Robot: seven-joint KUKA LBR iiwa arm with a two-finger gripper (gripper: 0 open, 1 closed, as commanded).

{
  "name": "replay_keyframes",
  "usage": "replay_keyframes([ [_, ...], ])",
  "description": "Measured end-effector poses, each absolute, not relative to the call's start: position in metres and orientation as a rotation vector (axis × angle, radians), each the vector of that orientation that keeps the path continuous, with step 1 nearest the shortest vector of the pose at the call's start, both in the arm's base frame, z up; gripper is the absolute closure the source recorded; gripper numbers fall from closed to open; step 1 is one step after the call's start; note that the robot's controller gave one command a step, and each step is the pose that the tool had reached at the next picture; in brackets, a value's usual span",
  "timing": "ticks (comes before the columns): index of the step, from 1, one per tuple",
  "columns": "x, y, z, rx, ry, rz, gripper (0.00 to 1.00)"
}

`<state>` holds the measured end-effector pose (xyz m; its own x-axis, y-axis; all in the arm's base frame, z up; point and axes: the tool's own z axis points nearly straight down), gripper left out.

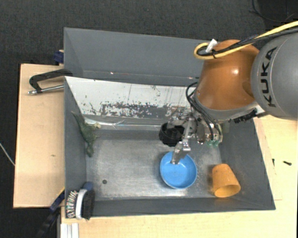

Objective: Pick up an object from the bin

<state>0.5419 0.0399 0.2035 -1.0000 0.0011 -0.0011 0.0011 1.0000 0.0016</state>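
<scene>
Blue bowl (178,178) sits near the front wall of the bin (141,57), with the gripper (178,158) down at its back rim. Wide or narrow, can't tell. Orange cup (224,180) lies tipped just right of the bowl, a black lump (169,133) just behind it, a green toy lizard (87,133) well off left.

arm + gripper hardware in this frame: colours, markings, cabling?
The arm is a rounded grey link with black KUKA lettering. A glossy orange cover domes over the wrist. A yellow cable runs across the cover's top, and black cables loop at its side. The gripper below is slim silvery metal with black fittings.
</scene>
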Motion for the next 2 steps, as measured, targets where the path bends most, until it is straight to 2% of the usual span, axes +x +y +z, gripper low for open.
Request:
replay_keyframes([
  [1, 0.519, 0.012, 0.107, -0.142, 3.145, 0.000, 0.00],
  [2, 0.539, -0.014, 0.076, 0.000, 3.126, 0.006, 0.00],
])
